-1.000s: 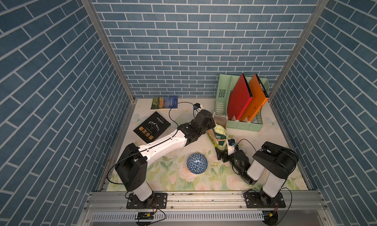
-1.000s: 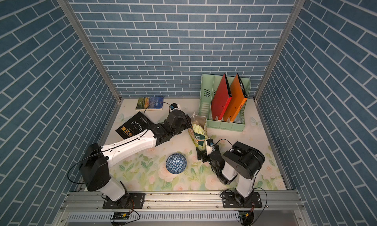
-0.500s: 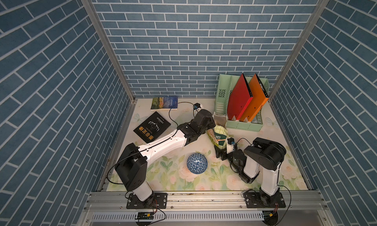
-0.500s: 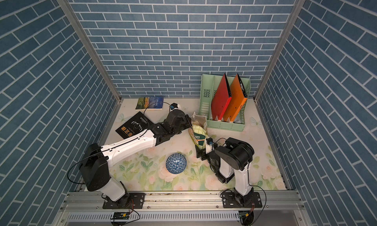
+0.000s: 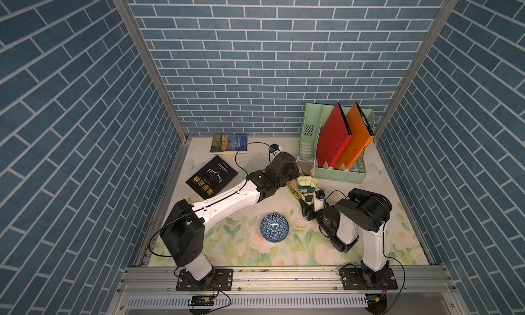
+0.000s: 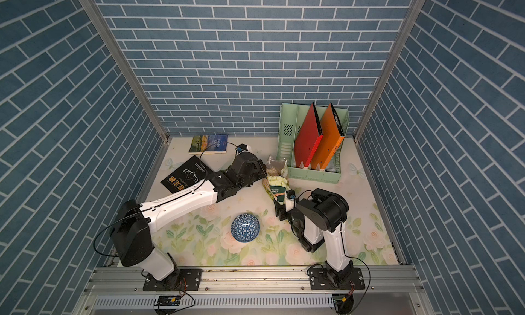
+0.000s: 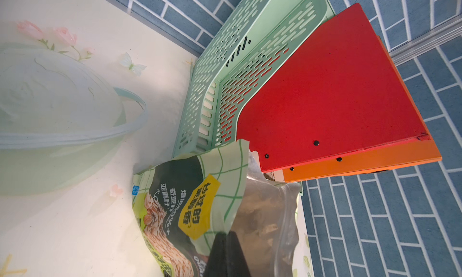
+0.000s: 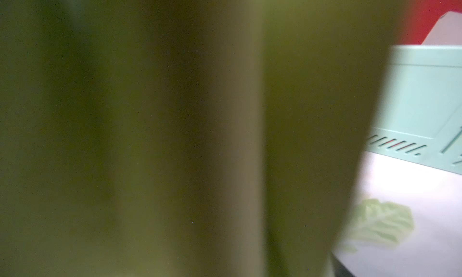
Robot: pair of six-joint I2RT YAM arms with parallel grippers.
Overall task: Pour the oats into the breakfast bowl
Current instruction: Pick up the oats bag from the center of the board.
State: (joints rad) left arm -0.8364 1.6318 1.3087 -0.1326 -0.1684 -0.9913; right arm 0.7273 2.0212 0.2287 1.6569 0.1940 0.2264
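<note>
left gripper (image 5: 297, 175) is clamped tight on the oats pouch (image 5: 306, 187), at the front lip of its open mouth. The left wrist view shows one dark finger (image 7: 226, 253) on the checked edge. right gripper (image 5: 309, 206) is at the pouch base. Its jaws stand wide. Can't tell whether they are moving or whether it grips; its wrist view is only blurred green film.

Pouch long axis runs from right gripper to left gripper. The mouth end is at the left gripper and points at the file rack (image 5: 335, 174) just beyond. Upright or leaning back: can't tell from above.

breakfast bowl (image 5: 274, 227) sits near the right gripper, on the left arm's side, clear of the pouch.

Surface is a cream floral mat (image 5: 241, 254). Blue brick-print walls (image 5: 255, 57) on three sides. Red folder (image 5: 332, 140) and orange folder (image 5: 355, 143) stand in the rack. Black book (image 5: 211, 176) lies flat to the left of the left gripper.
</note>
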